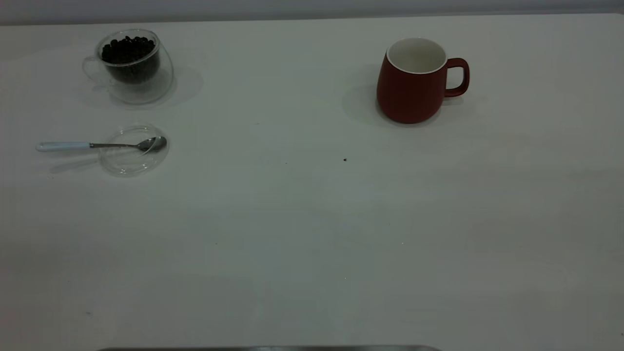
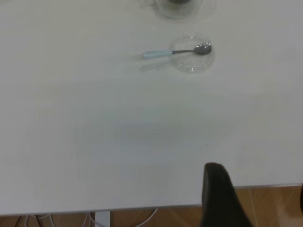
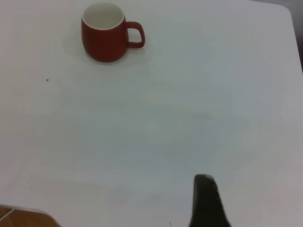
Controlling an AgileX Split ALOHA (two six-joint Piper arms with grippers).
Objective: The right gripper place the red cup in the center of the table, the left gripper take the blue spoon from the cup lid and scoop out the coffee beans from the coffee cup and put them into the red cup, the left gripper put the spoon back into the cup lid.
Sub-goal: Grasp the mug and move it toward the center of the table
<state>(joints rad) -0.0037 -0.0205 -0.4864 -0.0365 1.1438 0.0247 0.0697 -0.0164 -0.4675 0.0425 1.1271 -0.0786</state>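
The red cup (image 1: 414,80) (image 3: 103,35) stands upright at the back right of the table (image 1: 312,234), handle to the right, white inside and empty. At the back left is the clear coffee cup (image 1: 131,66) (image 2: 179,5), holding dark coffee beans (image 1: 127,50). In front of it lies the cup lid (image 1: 134,150) (image 2: 191,57). The blue spoon (image 1: 97,145) (image 2: 177,51) rests with its bowl in the lid and its pale handle sticking out to the left. My left gripper (image 2: 258,189) hangs open over the table's near edge, far from the spoon. My right gripper (image 3: 253,194) shows one black finger (image 3: 205,198), far from the red cup.
A tiny dark speck (image 1: 344,159) marks the table's middle. The left wrist view shows the table's near edge (image 2: 142,207) with wood floor and cables below. The right wrist view shows a rounded table corner (image 3: 286,9). A grey strip (image 1: 268,348) lies along the exterior view's lower edge.
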